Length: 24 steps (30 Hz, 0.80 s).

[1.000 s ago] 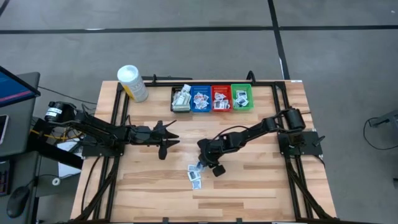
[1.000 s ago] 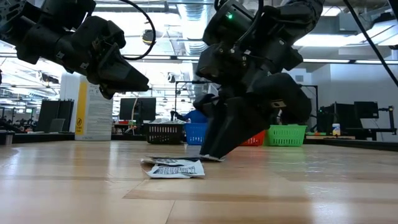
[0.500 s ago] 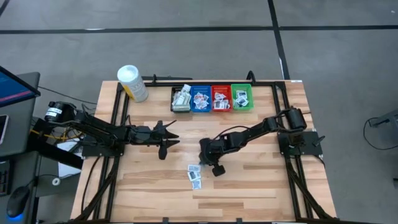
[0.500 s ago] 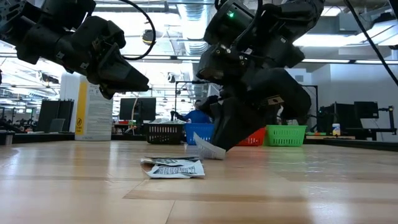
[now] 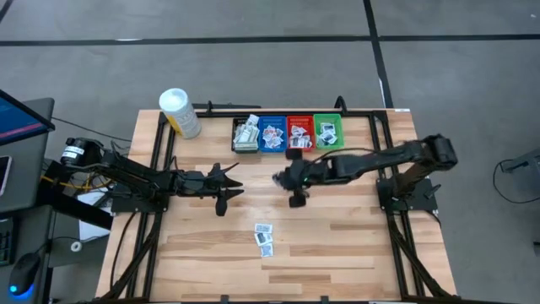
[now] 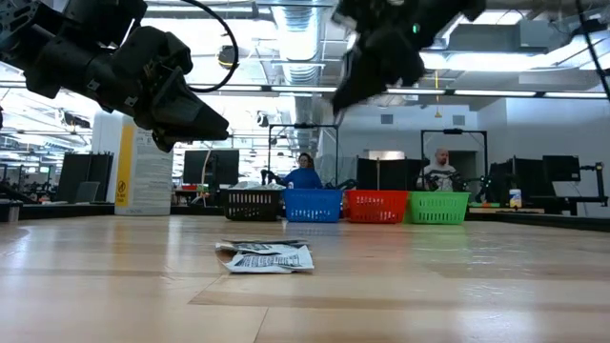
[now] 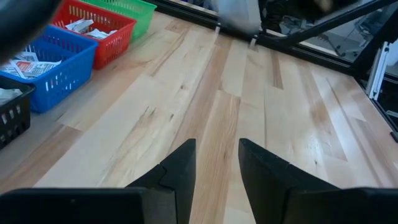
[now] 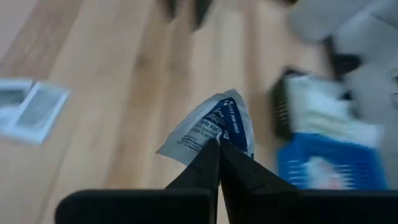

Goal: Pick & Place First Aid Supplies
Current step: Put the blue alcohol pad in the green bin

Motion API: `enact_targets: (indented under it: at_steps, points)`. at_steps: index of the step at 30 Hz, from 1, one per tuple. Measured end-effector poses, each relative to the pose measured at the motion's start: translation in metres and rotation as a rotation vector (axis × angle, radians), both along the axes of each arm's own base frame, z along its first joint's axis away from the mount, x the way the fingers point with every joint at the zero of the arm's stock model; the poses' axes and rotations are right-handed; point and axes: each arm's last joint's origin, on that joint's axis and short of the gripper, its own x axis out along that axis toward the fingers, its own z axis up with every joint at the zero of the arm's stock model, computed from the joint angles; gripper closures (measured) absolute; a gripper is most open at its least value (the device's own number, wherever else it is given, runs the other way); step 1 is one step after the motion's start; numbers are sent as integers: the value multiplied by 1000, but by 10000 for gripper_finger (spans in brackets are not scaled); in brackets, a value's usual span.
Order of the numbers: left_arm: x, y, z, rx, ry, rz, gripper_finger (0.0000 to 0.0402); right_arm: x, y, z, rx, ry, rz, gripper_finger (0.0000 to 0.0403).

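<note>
With its fingers pinched together on the corner of a blue-and-white packet, the right gripper hangs raised over the middle of the table, just in front of the row of bins, so the carry step is in hand. The next move calls for bringing the packet over the right bin and letting go above it; which of the black bin, blue bin, red bin or green bin suits it I cannot tell, though the blue one lies nearest ahead in the right wrist view. All four bins already hold packets. Three loose packets lie flat on the wood nearer the front edge, well apart from the bins, yet to be sorted. The left gripper waits over the table's left half with its fingers part-way open and holding nothing. A white tub stands at the back left corner. Nothing blocks the short path to the bins.
</note>
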Motion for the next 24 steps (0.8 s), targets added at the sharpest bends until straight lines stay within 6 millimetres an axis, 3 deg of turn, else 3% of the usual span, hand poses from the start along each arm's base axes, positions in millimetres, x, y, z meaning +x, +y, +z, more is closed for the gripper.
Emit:
enact_targets:
  at_steps: [5,13,19,24]
  points:
    - [0,0,0,4,-1,10,280,-13,-8,25,-21,-65,-18,402]
    - [0,1,0,17,-1,26,280,-33,-27,35,-89,3,-175,402]
    - [0,3,0,39,-3,80,280,-59,-66,40,-45,90,-383,402]
    - [-1,6,1,66,-7,161,280,-81,-111,32,-30,193,-557,399]
